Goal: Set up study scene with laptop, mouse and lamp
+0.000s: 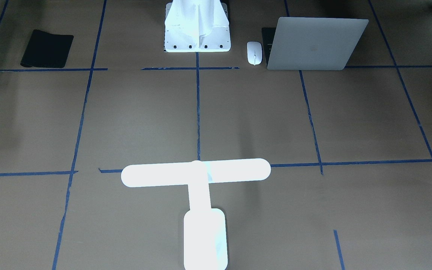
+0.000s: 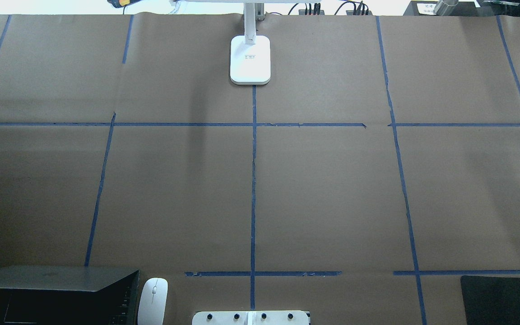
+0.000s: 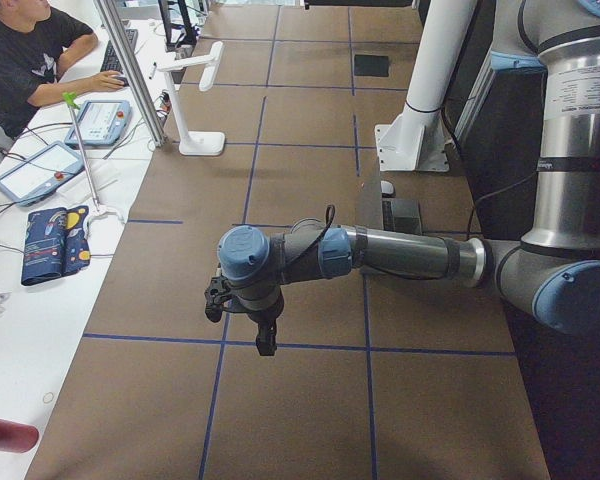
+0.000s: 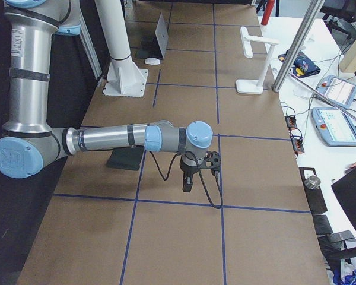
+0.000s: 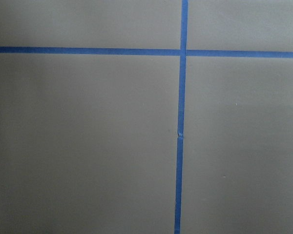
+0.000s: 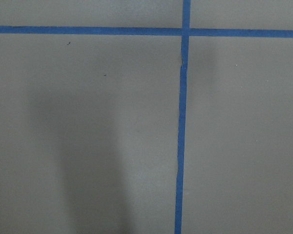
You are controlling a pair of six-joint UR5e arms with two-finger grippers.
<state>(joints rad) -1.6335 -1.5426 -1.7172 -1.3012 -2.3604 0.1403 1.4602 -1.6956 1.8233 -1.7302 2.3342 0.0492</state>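
While both my arms reach out over the ends of the desk (image 2: 332,189), none of the task's things are under them. My left hand (image 3: 266,345) points down at bare brown paper near a crossing of blue tape (image 5: 180,51), and my right hand (image 4: 187,185) does the same at the opposite end. Neither wrist camera catches a finger, and the side views alone don't settle it, so I cannot tell how wide either hand stands.

Here's the relation that counts. The laptop (image 2: 52,280) lies back toward my base and inward from my left hand, well apart from it. Its lid is up, with the lid's back facing away from me. Its long axis runs across the desk, roughly along my near edge and a touch skewed. The left hand is clearly the nearer one, so I judge this to be its job.

The mouse (image 2: 153,300) lies just beside the laptop on the side away from my left hand, its length pointing away from me. It sits between the laptop and my white bolted pedestal (image 2: 251,317), a tight neighbour if the laptop slides that way.

The lamp (image 2: 250,58) stands unlit at the far edge, mid-desk. It is ahead of both hands and inward of each, and its bar head runs crosswise. The black mat (image 2: 497,298) lies back by my base on the right hand's side.
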